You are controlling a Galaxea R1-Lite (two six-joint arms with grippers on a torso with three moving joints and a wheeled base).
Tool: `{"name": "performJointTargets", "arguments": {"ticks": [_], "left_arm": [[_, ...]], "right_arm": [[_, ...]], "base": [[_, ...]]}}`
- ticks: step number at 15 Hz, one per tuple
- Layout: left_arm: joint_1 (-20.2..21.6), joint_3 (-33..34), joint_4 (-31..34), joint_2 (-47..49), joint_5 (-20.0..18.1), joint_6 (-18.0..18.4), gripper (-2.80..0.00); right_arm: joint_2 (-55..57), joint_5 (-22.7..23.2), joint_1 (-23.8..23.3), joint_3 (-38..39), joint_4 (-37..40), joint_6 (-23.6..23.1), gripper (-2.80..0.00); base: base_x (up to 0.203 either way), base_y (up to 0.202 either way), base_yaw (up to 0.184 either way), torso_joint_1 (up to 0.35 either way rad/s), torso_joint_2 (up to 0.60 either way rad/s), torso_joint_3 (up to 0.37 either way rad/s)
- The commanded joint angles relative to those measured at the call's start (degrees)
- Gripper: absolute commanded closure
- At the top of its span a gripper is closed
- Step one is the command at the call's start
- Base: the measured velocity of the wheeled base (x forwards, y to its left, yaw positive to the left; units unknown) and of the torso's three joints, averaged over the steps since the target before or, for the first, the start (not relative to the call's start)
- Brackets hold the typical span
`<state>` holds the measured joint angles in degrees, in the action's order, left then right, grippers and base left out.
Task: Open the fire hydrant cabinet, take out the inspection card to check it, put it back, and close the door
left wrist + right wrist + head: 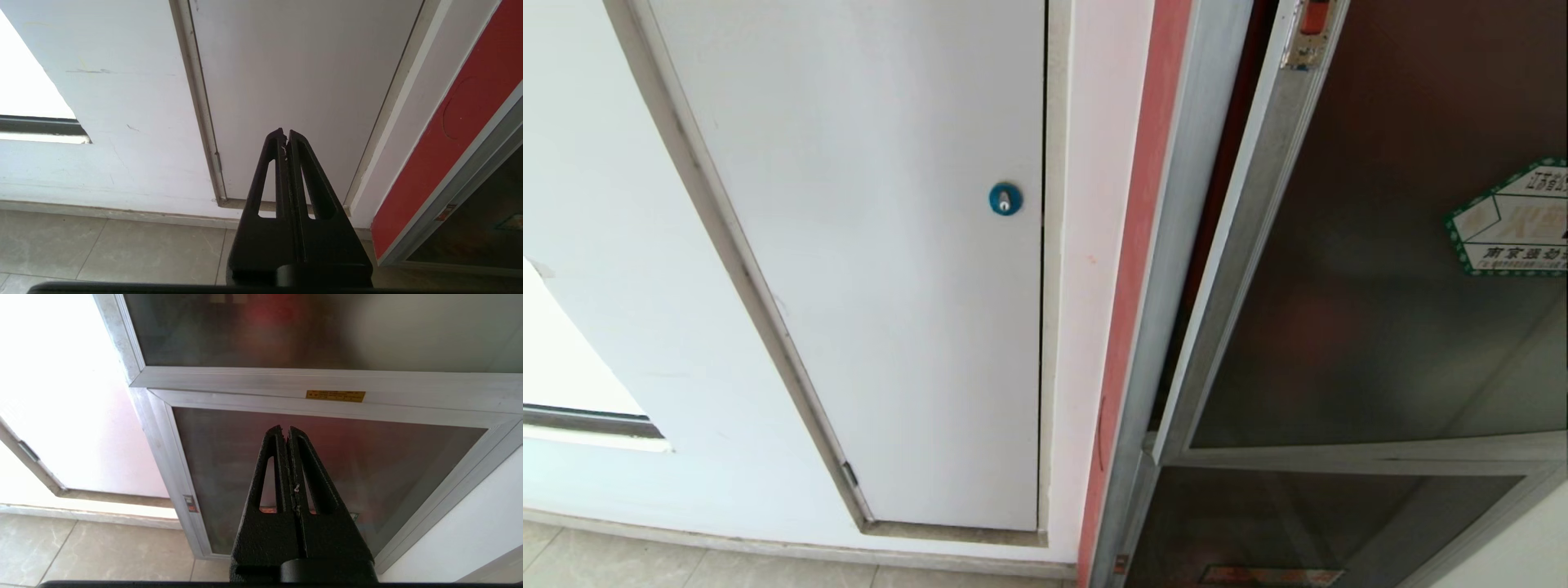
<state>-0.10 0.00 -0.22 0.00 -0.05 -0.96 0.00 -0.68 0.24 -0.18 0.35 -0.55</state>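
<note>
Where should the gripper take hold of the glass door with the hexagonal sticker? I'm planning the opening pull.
Judging by the head view, the door stands slightly ajar: its left frame edge has lifted off the cabinet frame. Hook that free vertical edge from the left, through the gap; the glass offers no hold.

The door (1380,310) bears a green-edged white sticker (1511,219) with Chinese characters, partly cut off; "南京" opens its bottom line. The brass plate (335,395) on the cabinet (327,381) crossbar has print too small to read.
</note>
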Motion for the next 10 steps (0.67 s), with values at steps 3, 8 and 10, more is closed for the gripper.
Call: {"name": "performJointTargets", "arguments": {"ticks": [3,8,10], "left_arm": [[0.0,0.0,0.0,0.0,0.0,0.0,0.0],[0.0,-2.3,-0.2,0.4,-1.3,1.5,0.0],[0.0,-8.8,0.0,5.6,-5.1,0.1,0.0]], "right_arm": [[0.1,0.0,0.0,0.0,0.0,-0.1,0.0],[0.1,0.0,0.0,0.0,0.0,-0.1,0.0],[0.1,0.0,0.0,0.0,0.0,-0.1,0.0]], "base": [[0.0,0.0,0.0,0.0,0.0,0.0],[0.0,0.0,0.0,0.0,0.0,0.0],[0.0,0.0,0.0,0.0,0.0,0.0]]}}
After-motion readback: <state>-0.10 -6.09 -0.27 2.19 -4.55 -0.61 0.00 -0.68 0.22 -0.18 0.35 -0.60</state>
